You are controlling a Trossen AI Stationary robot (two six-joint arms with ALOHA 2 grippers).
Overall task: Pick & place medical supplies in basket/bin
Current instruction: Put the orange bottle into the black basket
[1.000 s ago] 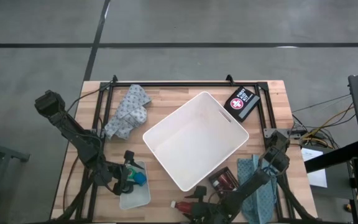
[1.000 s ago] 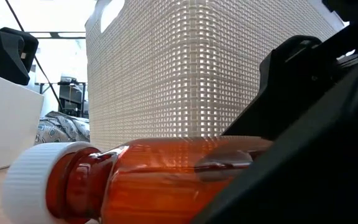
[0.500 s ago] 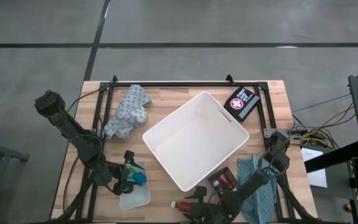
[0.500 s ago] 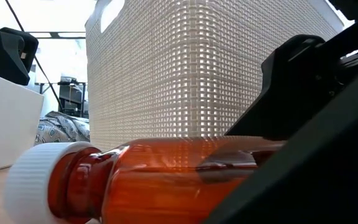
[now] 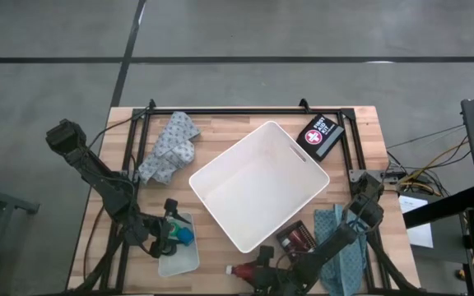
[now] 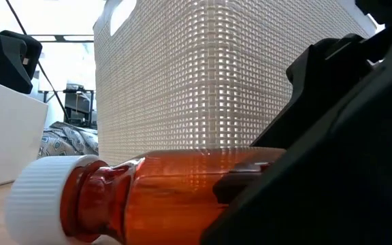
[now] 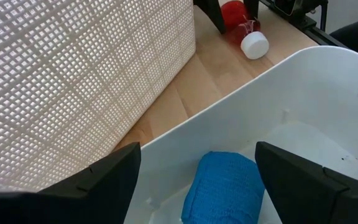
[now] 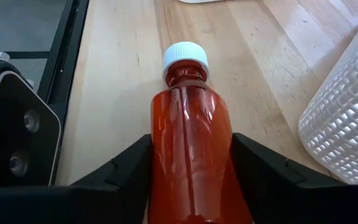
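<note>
An orange-red bottle (image 8: pixel 190 124) with a white cap (image 8: pixel 185 56) lies on its side on the wood table near the front edge, its cap toward the table's left. My right gripper (image 8: pixel 191 146) is shut on its body; the high view shows the same gripper (image 5: pixel 259 265) just in front of the white bin (image 5: pixel 257 185). My left gripper (image 7: pixel 196 155) stands open at the near left over a small translucent tray (image 5: pixel 179 255), and a blue roll (image 7: pixel 225 186) lies in the tray below its fingers. My right gripper pinches the bottle's body by its two long sides (image 8: pixel 157 155) between its two fingers. The fingers come slanting down from the table's right and lie along the bottle, which points its cap away from them. The bottle lies on the table top (image 6: pixel 169 204).
The bin's lattice wall (image 6: pixel 196 75) stands right behind the bottle. A dark first-aid case (image 5: pixel 320 135) lies at the far right, a patterned cloth (image 5: pixel 169 148) at the far left. A blue cloth (image 5: pixel 336 238) and a small dark packet (image 5: pixel 296 239) lie near my right arm.
My right gripper has shut on the bottle's sides without moving off its place; its fingers stood wider apart on either side of the bottle before. The bottle has stayed lying on the table.
</note>
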